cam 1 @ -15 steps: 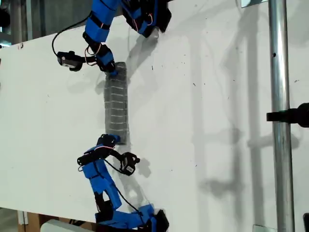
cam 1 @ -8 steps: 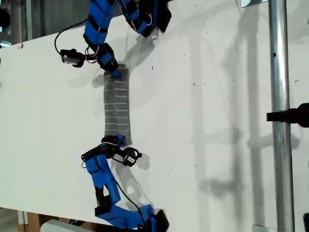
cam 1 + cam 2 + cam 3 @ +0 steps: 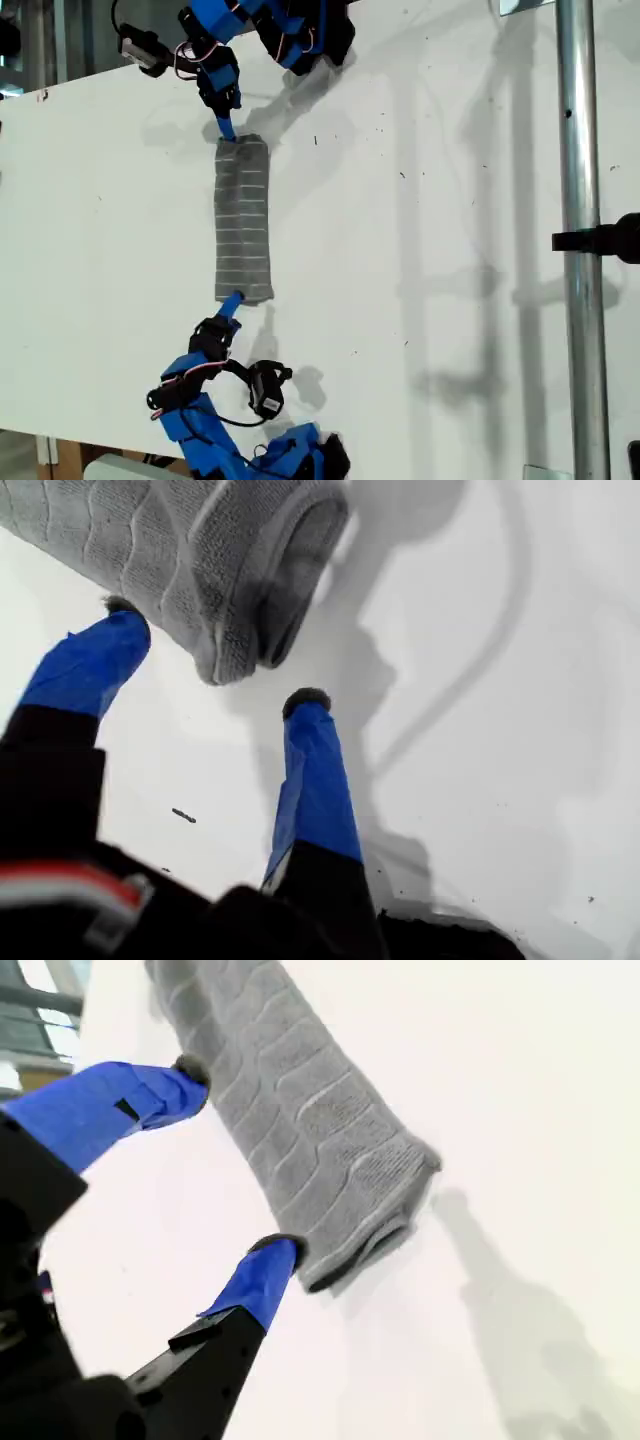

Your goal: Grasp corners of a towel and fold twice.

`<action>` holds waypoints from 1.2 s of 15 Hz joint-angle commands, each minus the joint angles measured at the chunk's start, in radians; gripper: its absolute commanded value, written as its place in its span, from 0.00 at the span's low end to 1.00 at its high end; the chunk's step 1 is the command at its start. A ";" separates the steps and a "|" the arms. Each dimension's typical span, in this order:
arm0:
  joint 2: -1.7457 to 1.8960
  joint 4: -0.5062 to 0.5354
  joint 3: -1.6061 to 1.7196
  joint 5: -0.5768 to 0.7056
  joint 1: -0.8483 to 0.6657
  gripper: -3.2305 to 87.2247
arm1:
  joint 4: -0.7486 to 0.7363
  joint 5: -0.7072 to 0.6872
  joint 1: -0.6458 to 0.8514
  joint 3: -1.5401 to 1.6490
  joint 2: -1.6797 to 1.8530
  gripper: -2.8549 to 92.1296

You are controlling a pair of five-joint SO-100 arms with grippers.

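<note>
First wrist view: the blue-taped fingers (image 3: 315, 770) of my first gripper (image 3: 215, 655) stand wide apart and hold nothing. Their dark tips sit to either side of one end of the grey cloth towel with thin pale stripes (image 3: 200, 540), just short of it. That end shows its folded layers as a rounded, open edge resting on the white table top (image 3: 520, 680).

In the second wrist view, the blue-taped fingers (image 3: 120, 1100) of my second gripper (image 3: 235, 1160) are also spread wide and empty. One tip is beside the towel's (image 3: 300, 1110) long edge and the other is close to its end. Whether that lower tip touches the cloth is hard to tell at this angle.

In the exterior view the towel (image 3: 243, 220) lies as a narrow folded strip. It runs up and down the white table (image 3: 450, 200), left of centre. One blue arm (image 3: 215, 70) points down at its upper end and another blue arm (image 3: 200, 390) points up at its lower end. The upper one carries my first gripper and the lower one my second. A grey metal pole (image 3: 580, 150) stands at the exterior view's right.

Half a second ago both arms were bent over the strip with their tips on its ends. Now each has drawn back along the strip's line and the towel lies free, stretched a little straighter.
</note>
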 commanded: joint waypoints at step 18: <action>1.772 -0.218 1.620 -0.430 0.373 0.01 | -0.316 0.264 -0.110 0.236 0.094 0.41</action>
